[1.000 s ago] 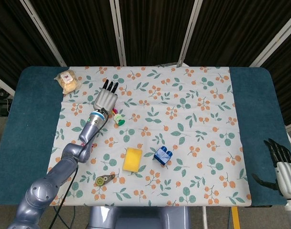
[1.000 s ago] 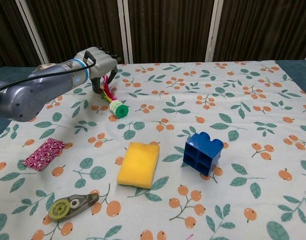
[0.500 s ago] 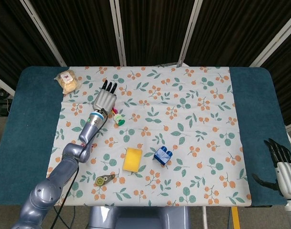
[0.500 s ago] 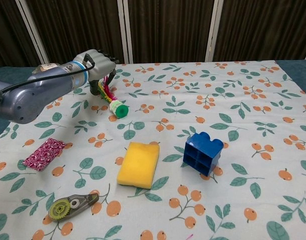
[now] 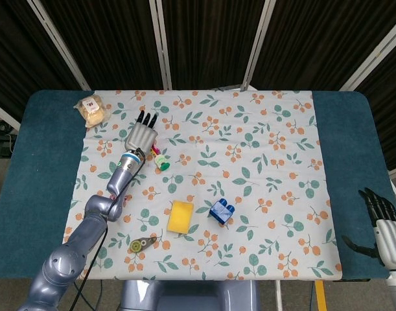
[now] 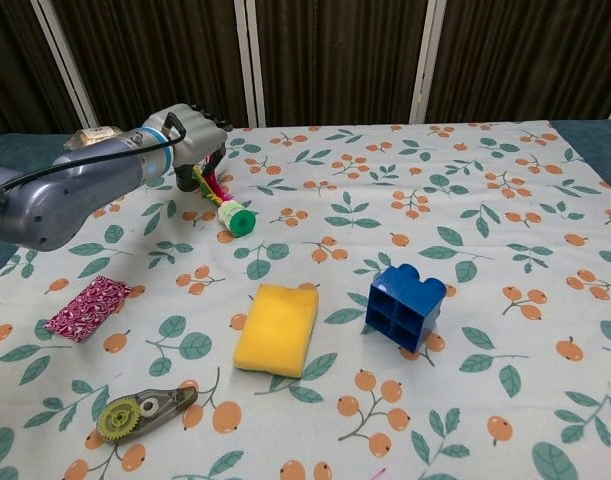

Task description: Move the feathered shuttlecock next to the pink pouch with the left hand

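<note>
We see our left hand, fingers curled over the bright feathers of the green-capped feathered shuttlecock lying on the leaf-print cloth at its five o'clock, grip uncertain; light and crushable, it suits a gentle hold near the cap.

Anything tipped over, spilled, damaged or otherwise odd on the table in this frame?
Nothing stands out. The shuttlecock lies on its side under the left hand, as expected mid-task. The pink pouch, yellow sponge, blue block and tape dispenser lie apart on the cloth, with no visible damage.
</note>
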`<state>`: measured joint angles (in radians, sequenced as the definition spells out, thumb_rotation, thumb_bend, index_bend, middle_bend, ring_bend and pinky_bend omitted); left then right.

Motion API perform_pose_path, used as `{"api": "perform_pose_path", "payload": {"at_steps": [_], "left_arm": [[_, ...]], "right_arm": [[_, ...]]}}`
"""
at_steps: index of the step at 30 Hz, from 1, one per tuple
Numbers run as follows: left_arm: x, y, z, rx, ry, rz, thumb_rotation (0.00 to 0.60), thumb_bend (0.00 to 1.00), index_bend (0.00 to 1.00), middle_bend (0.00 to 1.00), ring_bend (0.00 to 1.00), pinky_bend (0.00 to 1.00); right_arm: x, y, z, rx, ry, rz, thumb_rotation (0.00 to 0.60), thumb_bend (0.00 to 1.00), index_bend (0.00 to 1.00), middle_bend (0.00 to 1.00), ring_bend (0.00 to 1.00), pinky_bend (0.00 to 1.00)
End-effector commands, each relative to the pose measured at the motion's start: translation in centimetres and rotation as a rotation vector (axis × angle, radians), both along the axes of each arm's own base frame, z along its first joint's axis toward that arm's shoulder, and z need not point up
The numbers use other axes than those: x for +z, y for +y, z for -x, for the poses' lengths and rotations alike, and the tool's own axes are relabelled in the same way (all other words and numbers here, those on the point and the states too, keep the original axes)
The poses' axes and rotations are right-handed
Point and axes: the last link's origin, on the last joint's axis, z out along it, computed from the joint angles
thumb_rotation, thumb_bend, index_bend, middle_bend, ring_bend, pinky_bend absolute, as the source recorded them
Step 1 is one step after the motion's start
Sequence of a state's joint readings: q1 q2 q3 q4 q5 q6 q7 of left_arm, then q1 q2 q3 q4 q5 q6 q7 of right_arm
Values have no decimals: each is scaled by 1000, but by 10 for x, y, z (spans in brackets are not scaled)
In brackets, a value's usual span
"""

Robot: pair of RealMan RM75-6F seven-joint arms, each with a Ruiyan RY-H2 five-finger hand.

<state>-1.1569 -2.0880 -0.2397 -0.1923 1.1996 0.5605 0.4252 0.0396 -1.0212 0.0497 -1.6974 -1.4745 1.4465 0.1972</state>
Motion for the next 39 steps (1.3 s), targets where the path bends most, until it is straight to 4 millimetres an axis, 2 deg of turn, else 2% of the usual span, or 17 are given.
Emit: {"api": "perform_pose_path", "payload": {"at_steps": [1, 9, 20, 26, 39], "left_arm": [[-1, -1, 2, 3, 2, 2, 600, 407, 500, 18, 0, 0], [-4, -4, 3, -3, 4, 6, 600, 406, 456, 17, 0, 0], [-10, -10, 5, -17, 12, 6, 600, 411, 503, 42, 0, 0], [-13, -12, 5, -24, 11, 10, 600, 480, 513, 61, 0, 10], [-13, -14, 7, -26, 1, 5, 600, 483, 521, 67, 0, 11]], "right_arm": [[0, 0, 0, 1, 0, 0, 600, 99, 58, 0, 0, 0], [-1, 0, -1, 3, -1, -2, 600, 101, 57, 0, 0, 0], [-1, 0, -1, 4, -3, -4, 600, 100, 58, 0, 0, 0], [-1, 0, -1, 2, -6, -5, 600, 99, 58, 0, 0, 0], [-2, 1, -2, 5, -13, -5, 600, 101, 57, 0, 0, 0]]}}
